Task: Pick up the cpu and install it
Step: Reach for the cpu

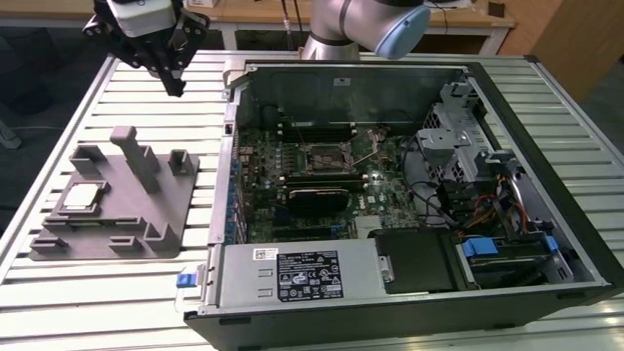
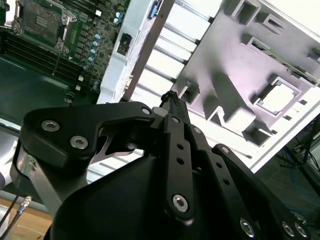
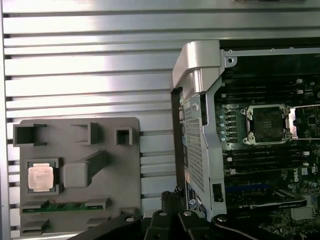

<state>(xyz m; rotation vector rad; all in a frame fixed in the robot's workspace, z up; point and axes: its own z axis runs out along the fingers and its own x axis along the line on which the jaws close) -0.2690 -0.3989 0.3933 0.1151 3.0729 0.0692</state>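
Hanging clenched & empty over bench [image 1: 117, 292], claw [image 1: 175, 88] is well apart from cpu [image 1: 81, 197], w/ cpu in grey tray [image 1: 146, 234] toward the exterior view's left.

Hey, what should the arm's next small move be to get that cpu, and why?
Probably carry the pincer across until it is above the cpu. In the exterior view the pincer hangs shut and empty, well apart from the grey fixture, while the cpu lies flat in its pocket on that fixture, untouched.
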